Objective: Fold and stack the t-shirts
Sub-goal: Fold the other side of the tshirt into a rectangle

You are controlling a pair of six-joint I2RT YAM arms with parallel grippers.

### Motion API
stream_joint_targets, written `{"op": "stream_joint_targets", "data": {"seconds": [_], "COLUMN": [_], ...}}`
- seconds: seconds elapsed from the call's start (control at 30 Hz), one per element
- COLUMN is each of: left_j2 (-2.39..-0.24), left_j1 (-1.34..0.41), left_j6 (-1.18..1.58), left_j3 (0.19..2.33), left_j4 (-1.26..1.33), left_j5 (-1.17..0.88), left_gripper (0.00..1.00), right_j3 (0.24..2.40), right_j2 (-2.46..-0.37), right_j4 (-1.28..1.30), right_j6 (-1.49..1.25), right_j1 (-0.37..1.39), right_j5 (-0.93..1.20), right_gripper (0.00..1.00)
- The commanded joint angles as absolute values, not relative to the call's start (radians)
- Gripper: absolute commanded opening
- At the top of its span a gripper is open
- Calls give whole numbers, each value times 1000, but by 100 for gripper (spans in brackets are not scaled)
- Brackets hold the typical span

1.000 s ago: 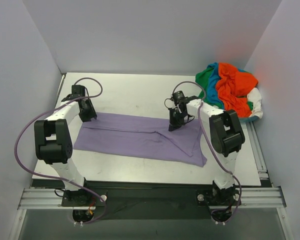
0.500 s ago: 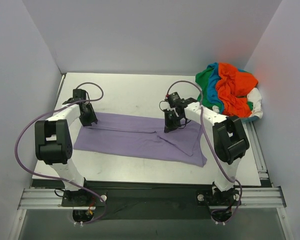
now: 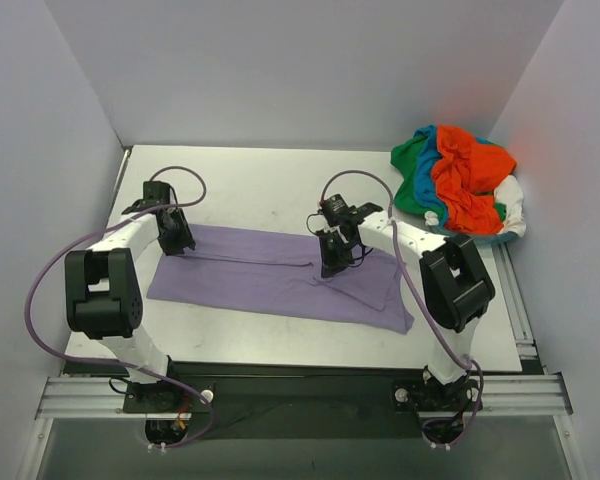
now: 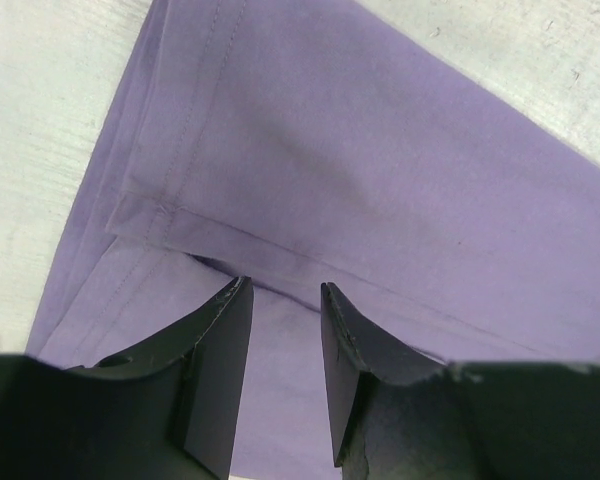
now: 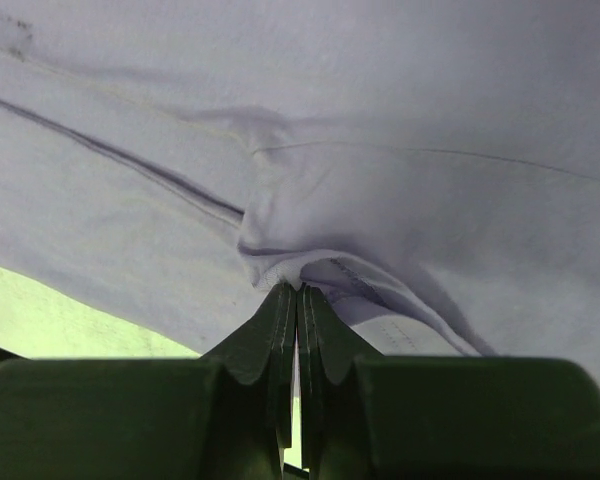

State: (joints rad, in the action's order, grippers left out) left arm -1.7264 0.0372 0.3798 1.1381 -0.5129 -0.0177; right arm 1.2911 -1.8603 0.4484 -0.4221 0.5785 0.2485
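Pinching one lavender t-shirt (image 3: 270, 282), right claw (image 5: 298, 300); left claw (image 4: 280, 340) apart above it; four more t-shirts (image 3: 460, 185) heaped.

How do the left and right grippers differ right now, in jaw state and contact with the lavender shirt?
The left gripper has its jaws apart with nothing between them; the right gripper is shut, pinching a fold of the lavender t-shirt. The left is at the shirt's left end, the right near its middle. Both point down at the same shirt.
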Motion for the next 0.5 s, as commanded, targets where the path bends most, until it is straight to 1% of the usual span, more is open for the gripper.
{"op": "stream_joint_targets", "data": {"seconds": [0.0, 0.13, 0.23, 0.33, 0.4, 0.47], "left_j2": [-1671, -1657, -1649, -1641, -1631, -1625], "left_j1": [41, 41, 41, 41, 41, 41], "left_j6": [359, 356, 353, 351, 351, 353], "left_j3": [1124, 1109, 1101, 1092, 1085, 1077], "left_j4": [-486, -489, -491, -491, -491, -491], "left_j5": [-35, -34, -35, -35, -35, -34], "left_gripper": [44, 44, 44, 44, 44, 44], "right_j3": [1287, 1299, 1308, 1308, 1312, 1316], "right_j2": [-1816, -1832, -1836, -1824, -1807, -1784], "right_j4": [500, 511, 522, 528, 531, 532], "right_j6": [-434, -439, -436, -431, -426, -419], "right_j1": [606, 635, 652, 663, 669, 678], "right_j5": [241, 250, 252, 249, 262, 276], "right_gripper": [0, 0, 6, 17, 20, 26]}}
